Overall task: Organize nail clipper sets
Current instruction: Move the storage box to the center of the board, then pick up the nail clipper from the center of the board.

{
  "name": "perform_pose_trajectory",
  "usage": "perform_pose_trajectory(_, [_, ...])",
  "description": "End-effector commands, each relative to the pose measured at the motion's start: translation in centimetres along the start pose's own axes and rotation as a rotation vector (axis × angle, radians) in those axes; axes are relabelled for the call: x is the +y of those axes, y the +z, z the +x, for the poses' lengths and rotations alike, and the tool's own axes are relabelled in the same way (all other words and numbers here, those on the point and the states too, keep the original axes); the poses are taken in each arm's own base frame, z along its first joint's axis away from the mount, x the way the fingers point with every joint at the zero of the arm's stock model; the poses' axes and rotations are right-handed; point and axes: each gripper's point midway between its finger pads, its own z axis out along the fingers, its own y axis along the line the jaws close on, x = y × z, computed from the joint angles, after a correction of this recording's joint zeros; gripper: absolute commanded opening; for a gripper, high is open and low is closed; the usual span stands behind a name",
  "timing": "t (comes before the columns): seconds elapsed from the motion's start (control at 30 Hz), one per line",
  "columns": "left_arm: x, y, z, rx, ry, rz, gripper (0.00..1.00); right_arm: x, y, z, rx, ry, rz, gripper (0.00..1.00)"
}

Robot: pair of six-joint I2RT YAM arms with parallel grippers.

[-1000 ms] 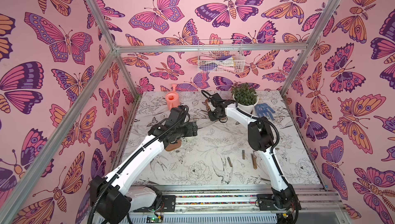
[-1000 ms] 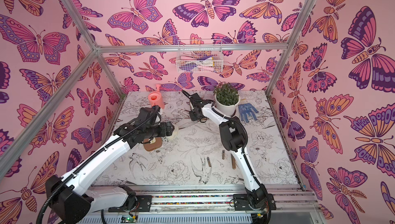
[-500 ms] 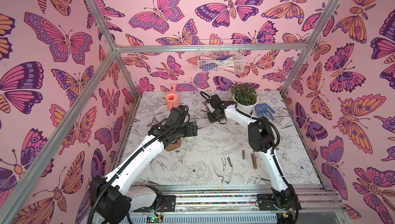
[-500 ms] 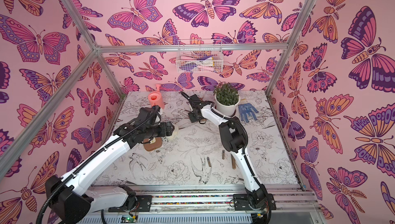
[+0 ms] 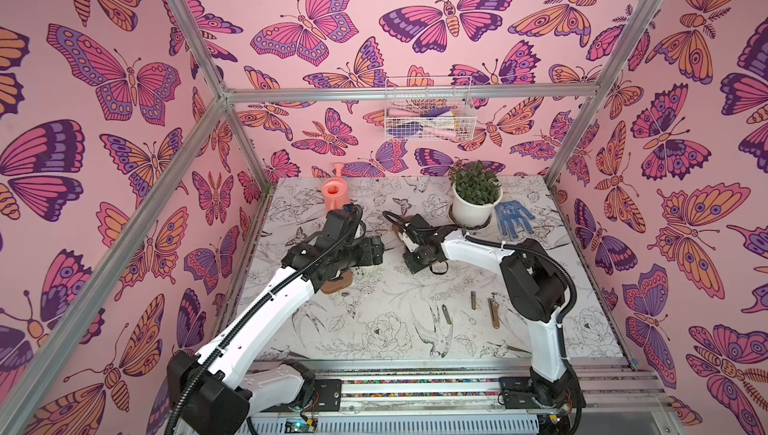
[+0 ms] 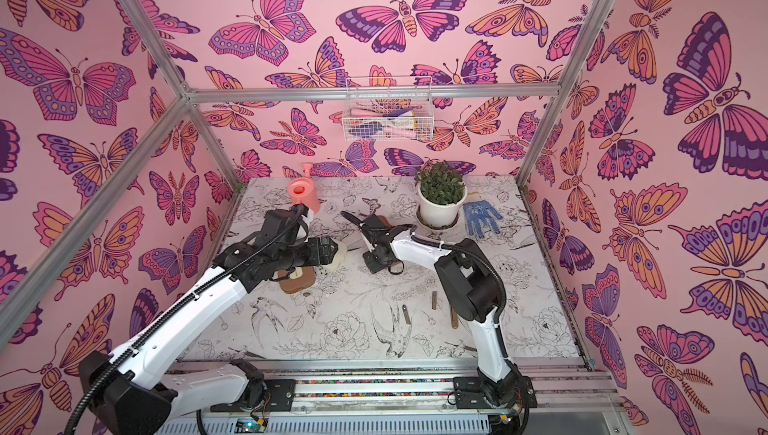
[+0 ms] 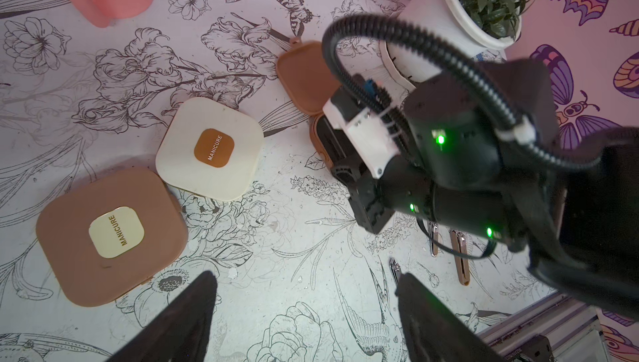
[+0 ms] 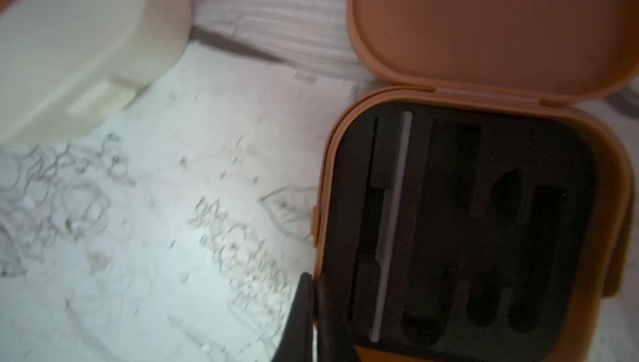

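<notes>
The open tan case [image 8: 484, 156] lay flat on the desk [image 5: 374, 329] with its lid folded back and its black tray exposed. One pale slim tool [image 8: 390, 225] sat in a slot; the other slots appeared empty. The right claw [image 8: 313, 280] was fully closed at the tray's edge, with nothing evident between its fingers. The left claw [image 7: 306, 275] hovered spread wide and empty off to one side of the open case. The cream case [image 7: 209, 147] lay closed just beside the open case, and the closed tan case [image 7: 110, 235] touched the cream one on its far side. The loose metal tools [image 5: 493, 313] lay well apart from the open case, toward the robot's base. The step in hand was probably drawing the open case toward the robot's base with the closed right claw. To refill the tray well afterwards, spread the right claw before descending and grip each tool across its narrow width. Align the tool with its slot and release it low, so the light case does not shift.
</notes>
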Motion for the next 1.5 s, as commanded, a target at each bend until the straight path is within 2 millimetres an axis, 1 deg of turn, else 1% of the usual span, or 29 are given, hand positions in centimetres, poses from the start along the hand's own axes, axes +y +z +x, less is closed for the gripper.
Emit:
perform_pose_trajectory(0.0, [0.7,-0.6,1.0,0.021,-0.010,-0.015,0.84,3.3,-0.7,3.4,0.044,-0.032,-0.054,0.00])
perform_pose_trajectory(0.13, [0.9,-0.8,1.2,0.022,-0.013,-0.019,0.84,6.3,-2.0,5.2,0.027,-0.007,-0.093,0.00])
perform_pose_trajectory(0.23, [0.9,-0.9,1.4,0.026,-0.018,-0.017,0.84,8.1,-2.5,6.1,0.018,-0.010,-0.106,0.00])
perform_pose_trajectory(0.37, [0.9,-0.9,1.7,0.031,-0.021,-0.013,0.84,8.8,-2.5,7.3,0.020,-0.053,-0.077,0.00])
perform_pose_trajectory(0.5, [1.1,-0.8,1.8,0.032,-0.017,-0.016,0.84,8.3,-2.0,8.6,0.050,-0.086,-0.061,0.00])
perform_pose_trajectory(0.6, [1.2,-0.7,1.8,0.034,-0.017,-0.023,0.84,8.3,-1.9,8.9,0.059,-0.097,-0.061,0.00])
perform_pose_trajectory(0.7, [1.3,-0.6,1.9,0.037,-0.021,-0.029,0.84,8.3,-2.1,8.4,0.056,-0.086,-0.055,0.01])
perform_pose_trajectory(0.73, [1.3,-0.5,1.9,0.037,-0.021,-0.029,0.84,8.2,-2.3,8.2,0.051,-0.079,-0.046,0.06])
perform_pose_trajectory(0.8, [1.3,-0.5,2.0,0.042,-0.018,-0.027,0.85,8.0,-3.0,7.4,0.029,-0.064,-0.028,0.14])
perform_pose_trajectory(0.87, [1.2,-0.4,2.0,0.045,-0.016,-0.025,0.85,7.7,-4.3,6.2,-0.003,-0.051,-0.005,0.19])
perform_pose_trajectory(0.97, [1.2,-0.5,2.1,0.050,-0.016,-0.021,0.86,7.2,-7.5,4.2,-0.075,-0.027,0.015,0.26])
perform_pose_trajectory(1.0, [1.1,-0.5,2.2,0.050,-0.017,-0.018,0.86,6.9,-9.0,3.7,-0.101,-0.014,0.024,0.28])
perform_pose_trajectory(1.07, [1.1,-0.6,2.3,0.053,-0.019,-0.011,0.86,5.8,-11.6,3.3,-0.137,0.023,0.062,0.33])
perform_pose_trajectory(1.13, [1.0,-0.7,2.4,0.056,-0.021,-0.002,0.86,3.6,-13.9,4.0,-0.155,0.080,0.134,0.37])
perform_pose_trajectory(1.17, [0.9,-0.8,2.5,0.057,-0.022,0.002,0.86,2.2,-15.3,4.7,-0.159,0.120,0.170,0.40])
perform_pose_trajectory(1.23, [0.9,-0.9,2.7,0.059,-0.026,0.009,0.87,-0.6,-16.3,7.2,-0.110,0.200,0.225,0.45])
perform_pose_trajectory(1.3, [0.9,-1.0,2.9,0.061,-0.029,0.017,0.87,-3.5,-16.7,10.5,-0.044,0.286,0.277,0.48])
perform_pose_trajectory(1.33, [0.8,-1.0,3.0,0.063,-0.031,0.021,0.87,-4.6,-16.9,11.9,-0.019,0.319,0.298,0.49])
perform_pose_trajectory(1.4, [0.6,-1.1,3.2,0.069,-0.035,0.033,0.86,-6.7,-17.0,15.1,0.027,0.395,0.330,0.56])
perform_pose_trajectory(1.47, [0.5,-1.1,3.3,0.076,-0.037,0.042,0.86,-8.2,-16.6,17.6,0.061,0.477,0.329,0.63])
